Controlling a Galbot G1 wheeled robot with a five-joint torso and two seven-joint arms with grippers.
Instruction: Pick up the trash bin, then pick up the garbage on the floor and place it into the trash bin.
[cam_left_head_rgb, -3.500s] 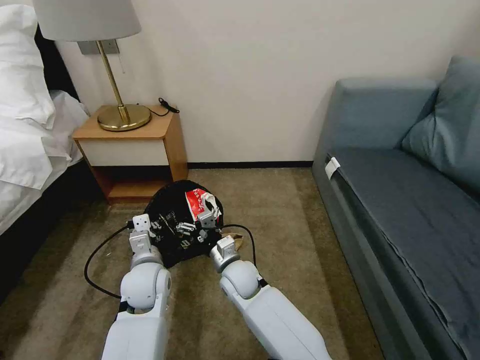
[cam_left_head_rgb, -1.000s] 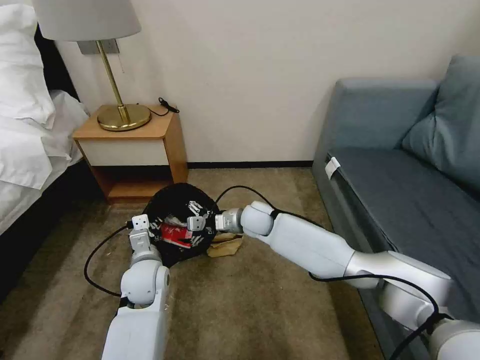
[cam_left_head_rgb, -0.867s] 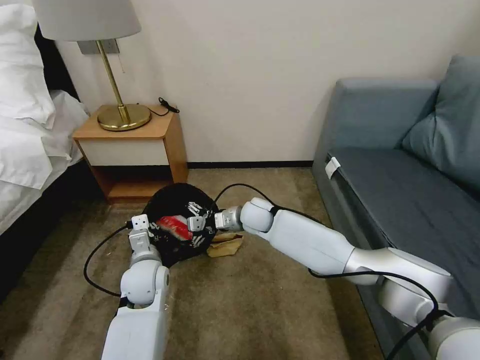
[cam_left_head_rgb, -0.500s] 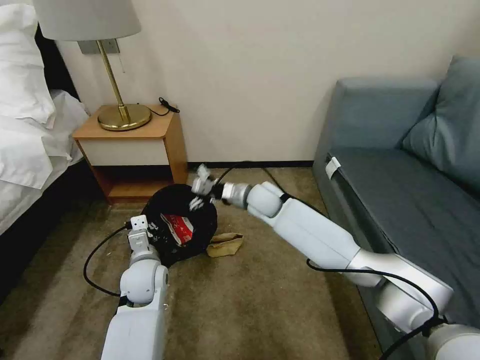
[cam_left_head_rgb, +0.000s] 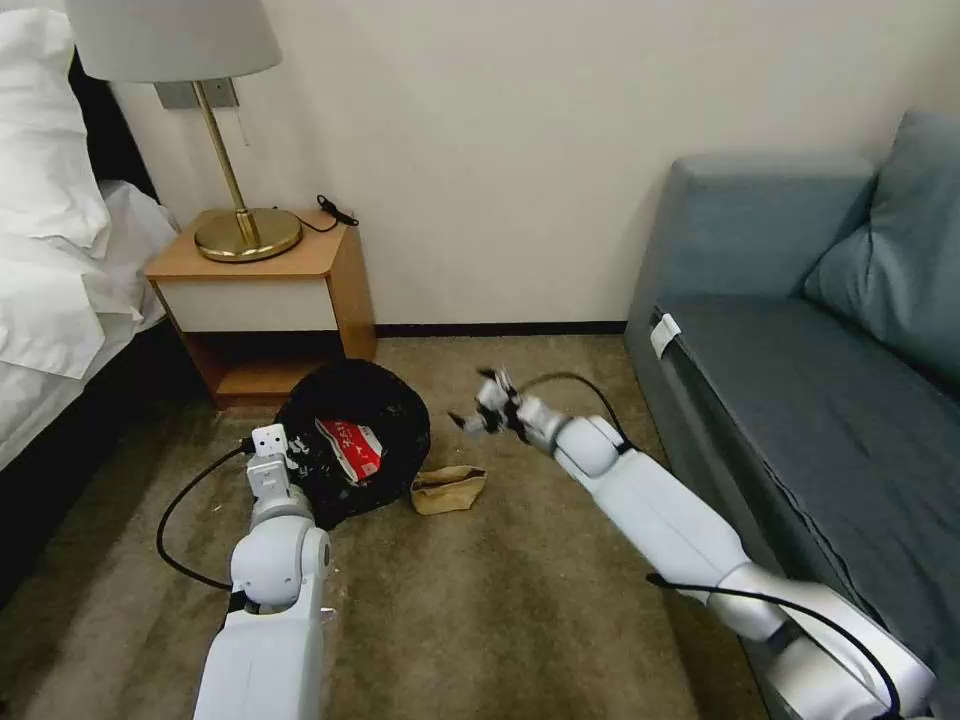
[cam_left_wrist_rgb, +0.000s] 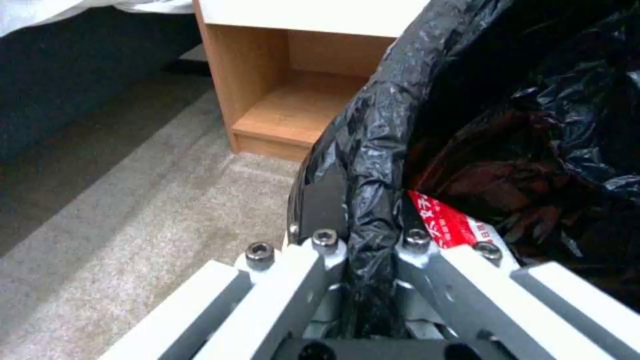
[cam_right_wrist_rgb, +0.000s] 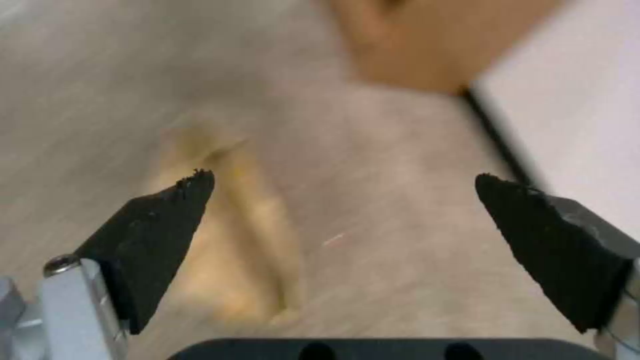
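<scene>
The trash bin (cam_left_head_rgb: 385, 410), lined with a glossy black bag, stands on the carpet in front of the nightstand. My left gripper (cam_left_head_rgb: 298, 457) is shut on its near rim; the left wrist view shows the fingers (cam_left_wrist_rgb: 313, 260) clamping a fold of the black bag (cam_left_wrist_rgb: 373, 165). A red-and-white packet (cam_left_head_rgb: 350, 448) lies inside the bin, and it also shows as the packet (cam_left_wrist_rgb: 448, 227). Crumpled tan paper (cam_left_head_rgb: 448, 488) lies on the carpet just right of the bin. My right gripper (cam_left_head_rgb: 482, 404) hovers open above and slightly right of that paper. In the right wrist view the right gripper (cam_right_wrist_rgb: 343, 187) has blurred tan paper (cam_right_wrist_rgb: 233, 235) below it.
A wooden nightstand (cam_left_head_rgb: 270, 290) with a brass lamp (cam_left_head_rgb: 245, 225) stands behind the bin, with a bed (cam_left_head_rgb: 50, 250) to its left. A blue sofa (cam_left_head_rgb: 800, 380) fills the right side. A black cable (cam_left_head_rgb: 185, 510) loops on the carpet by my left arm.
My right gripper moved away from the red-and-white packet, which lies in the bin. It came down and swung right, over the tan paper. The left arm and bin shifted slightly.
</scene>
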